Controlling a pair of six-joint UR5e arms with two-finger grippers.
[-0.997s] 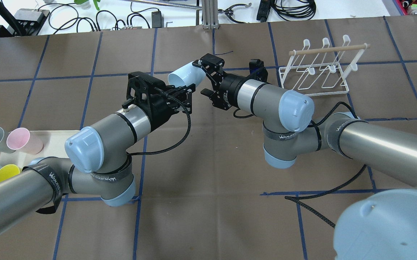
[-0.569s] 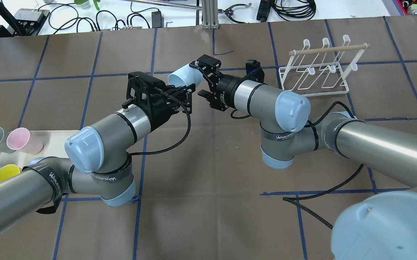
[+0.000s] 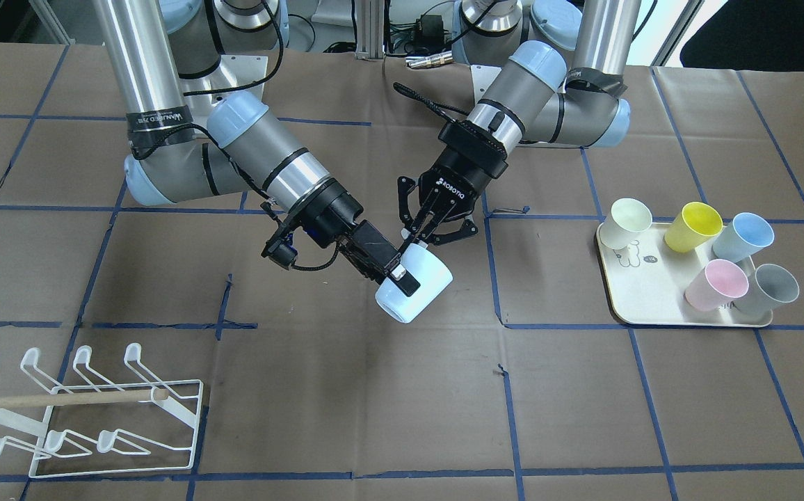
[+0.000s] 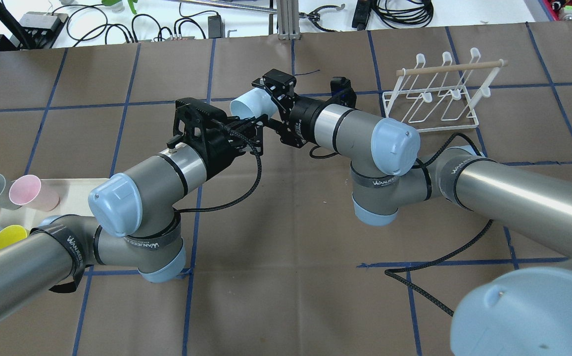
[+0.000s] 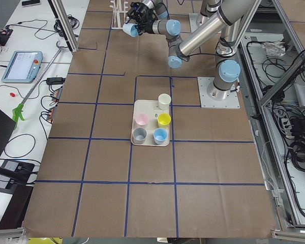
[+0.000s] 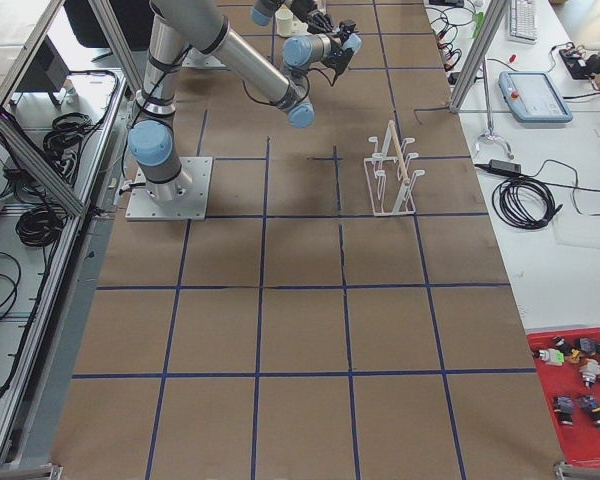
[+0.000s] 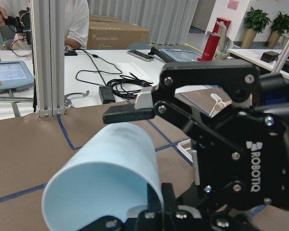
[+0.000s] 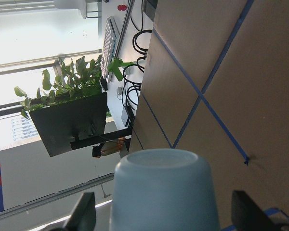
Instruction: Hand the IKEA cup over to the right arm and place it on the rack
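Handover point, mid-table.

My left gripper [image 3: 417,238] is closed on the cup [image 3: 421,289], pinching it at the wide mouth end. The cup is pale blue and tipped well off upright, close to lying on its side. It is held clear of the table [image 3: 583,417], between my two wrists. Its base end points away from my left wrist and toward my right one.

My right gripper [image 8: 167,212] is spread wide and has hold of nothing. Its fingers [image 8: 85,214] straddle the cup's base end, one on each side. The right wrist view shows a gap between each finger and the cup wall, so I see no contact. In the left wrist view one right finger lies just above the cup wall and carries a small white pad [image 7: 143,97]. The other finger is hidden behind the cup there.

Rack [image 4: 452,67]: white wire with a wooden bar across the top. It stands on my right toward the far side of the table, well apart from the cup.

Tray [image 3: 645,287]: on my left, well apart from the handover point. Five other cups [image 3: 715,285] are on it: cream, yellow, blue, pink and grey.
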